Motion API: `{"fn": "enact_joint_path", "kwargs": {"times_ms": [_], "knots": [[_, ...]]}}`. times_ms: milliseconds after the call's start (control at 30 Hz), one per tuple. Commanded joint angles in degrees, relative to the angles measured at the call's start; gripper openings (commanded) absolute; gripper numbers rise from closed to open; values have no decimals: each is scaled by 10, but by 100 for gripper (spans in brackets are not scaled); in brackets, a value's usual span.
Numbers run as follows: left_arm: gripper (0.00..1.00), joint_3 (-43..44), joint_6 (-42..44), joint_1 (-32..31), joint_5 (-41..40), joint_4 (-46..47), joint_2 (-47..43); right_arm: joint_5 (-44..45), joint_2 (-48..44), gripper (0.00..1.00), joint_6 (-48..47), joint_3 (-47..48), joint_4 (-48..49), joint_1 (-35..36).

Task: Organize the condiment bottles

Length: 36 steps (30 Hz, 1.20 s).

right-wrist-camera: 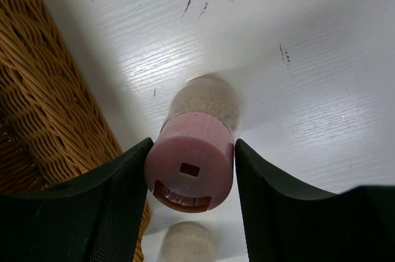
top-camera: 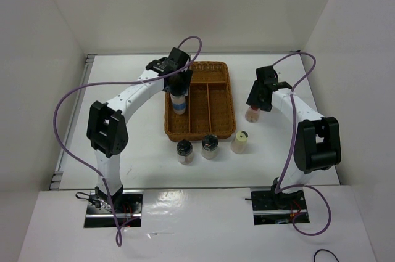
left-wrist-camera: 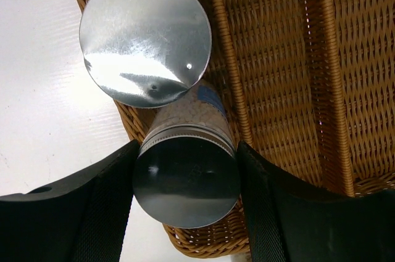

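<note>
Left tool (left-wrist-camera: 185,176) grips a white bottle (left-wrist-camera: 192,113) in the 9 o'clock compartment of the tray (left-wrist-camera: 284,58). Lower it straight, clear of its twin (left-wrist-camera: 145,37) at 12 o'clock. Right tool (right-wrist-camera: 190,169) clasps the pink bottle (right-wrist-camera: 207,102) at 3 o'clock of the tray.

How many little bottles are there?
6. A silver-topped bottle in the left gripper and a second silver-topped bottle beside it, at the wicker tray's left side; two black-capped bottles and a yellow-capped bottle before the tray; a pink-capped bottle in the right gripper.
</note>
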Motion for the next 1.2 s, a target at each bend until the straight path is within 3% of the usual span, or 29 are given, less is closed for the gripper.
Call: {"fn": "enact_joint_path", "kwargs": {"times_ms": [0,33,100,233,467,633,767,900,1167], "knots": [[68,-11,5,3,0,13,-2,2,-2,59,8,4,-12,-4],[71,-17,5,3,0,13,-2,2,-2,59,8,4,-12,-4],[81,-17,5,3,0,13,-2,2,-2,50,13,4,-12,-4],[92,-22,5,3,0,13,-12,2,-7,33,13,-1,-17,-4],[99,-4,5,-3,0,-8,-55,2,-12,16,8,25,-41,-4],[100,39,5,-3,0,-19,-114,-11,-24,6,-21,118,-87,-4],[100,46,0,-3,-22,-19,-159,-18,-29,3,-41,191,-108,10],[100,0,-10,13,-36,4,-206,-42,-23,3,-68,268,-108,34],[100,-90,-38,49,-18,22,-263,-73,84,3,-107,396,-95,103]]}}
